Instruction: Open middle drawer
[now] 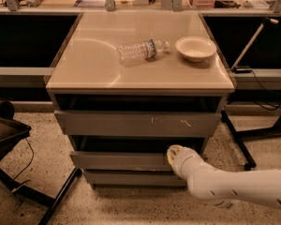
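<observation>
Hand (174, 154) against middle drawer (119, 161) (interior hidden).

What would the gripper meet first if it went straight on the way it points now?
Probably the front of the middle drawer: the gripper sits at its right end, pointing toward the cabinet. Depth is unclear; it may be touching.

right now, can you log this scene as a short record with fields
gripper: at the right end of the middle drawer's front
arm: reaches in from the lower right
middle drawer: front slightly out, dark gap above it
top drawer: white-scratched front, also standing out
lowest drawer: front set furthest back
cabinet top: clear plastic bottle on its side; white bowl upright to its right, apart from it
</observation>
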